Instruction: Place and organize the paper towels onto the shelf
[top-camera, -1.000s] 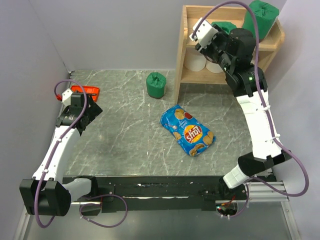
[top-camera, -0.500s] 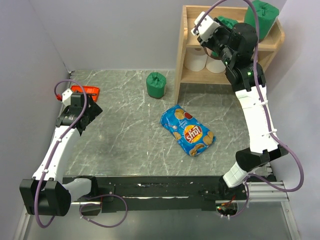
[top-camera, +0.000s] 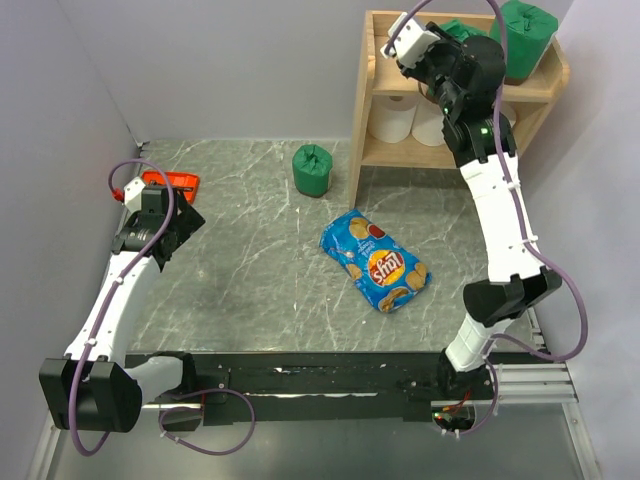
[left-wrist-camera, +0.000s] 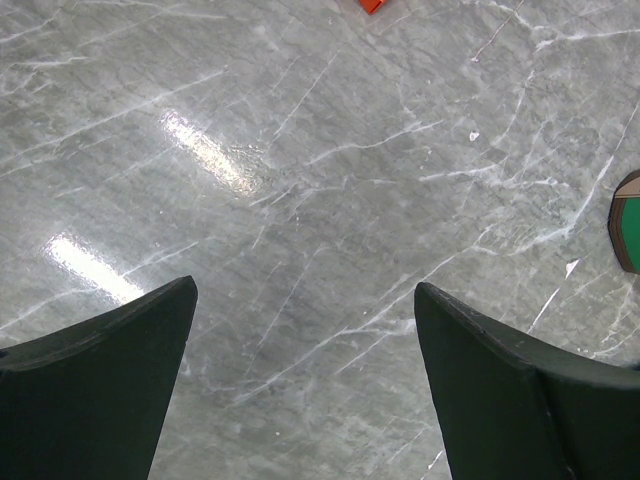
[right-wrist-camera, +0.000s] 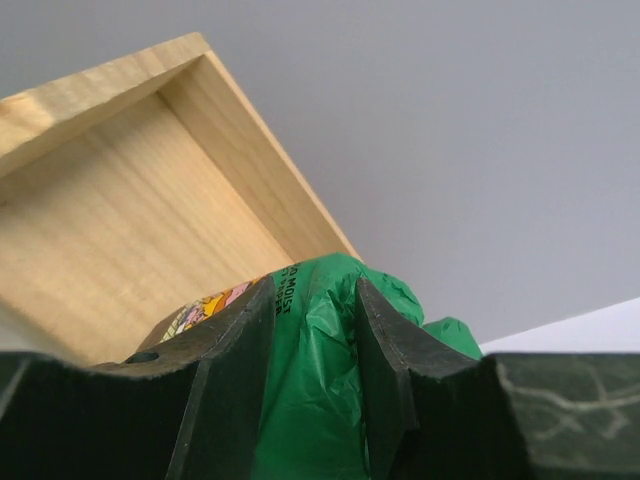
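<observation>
Higher now, the right tool (right-wrist-camera: 315, 300) carries its green roll (right-wrist-camera: 312, 400) to the top of the shelf (right-wrist-camera: 120, 230). Clenched only on loose wrapping, the roll could slip free. Over the table, the left tool (left-wrist-camera: 305, 295) hangs spread wide.

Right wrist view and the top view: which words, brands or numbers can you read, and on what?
"MOIST": on the wrapper of the green roll in the right wrist view; the letters before it are cut off, and the smaller line below is too small to read.
Chip bag: a red logo with white letters, "Lay's".
No other readable text in any view.
</observation>
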